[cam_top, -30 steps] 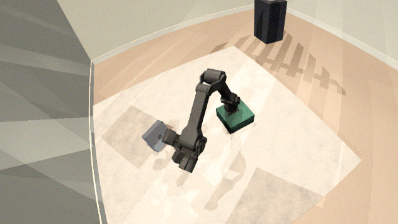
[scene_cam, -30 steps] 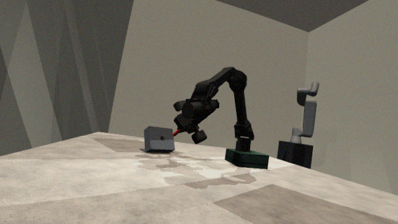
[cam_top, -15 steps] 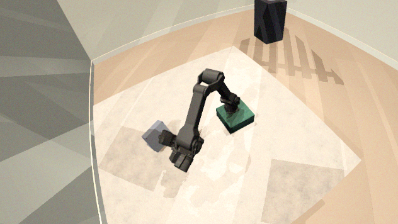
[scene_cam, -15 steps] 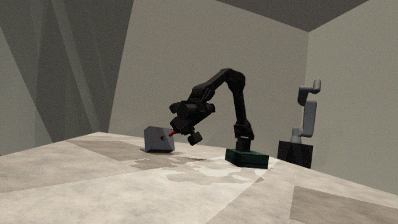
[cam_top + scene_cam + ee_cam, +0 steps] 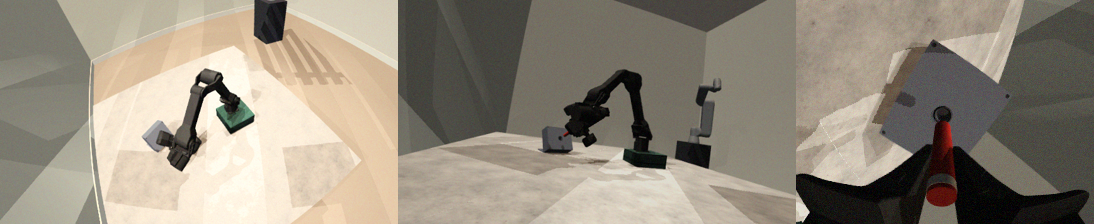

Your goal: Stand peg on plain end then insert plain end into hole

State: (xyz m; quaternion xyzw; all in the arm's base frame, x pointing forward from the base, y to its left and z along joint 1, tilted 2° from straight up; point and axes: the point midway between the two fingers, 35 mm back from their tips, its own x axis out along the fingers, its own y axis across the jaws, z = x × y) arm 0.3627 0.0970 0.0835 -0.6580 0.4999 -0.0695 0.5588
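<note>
The red peg (image 5: pixel 566 134) (image 5: pixel 941 137) is held between the fingers of my gripper (image 5: pixel 571 130) (image 5: pixel 942 151), clear of the table. Its white band is at the end nearer the wrist camera, and its plain end points at the panel. The grey-blue sloped panel (image 5: pixel 152 133) (image 5: pixel 551 140) (image 5: pixel 966 85) has one dark round hole (image 5: pixel 560 138) (image 5: pixel 942 114) in its face. In the wrist view the plain end appears at the hole's lower edge. In the exterior view a small gap shows between tip and hole. The arm hides the peg in the top view.
The arm stands on a green base block (image 5: pixel 232 124) (image 5: pixel 645 159) to the right of the panel. A dark pedestal (image 5: pixel 270 23) (image 5: pixel 693 153) stands far behind, with a grey arm (image 5: pixel 707 116) on it. The wrist camera housing (image 5: pixel 589 140) hangs beside the fingers.
</note>
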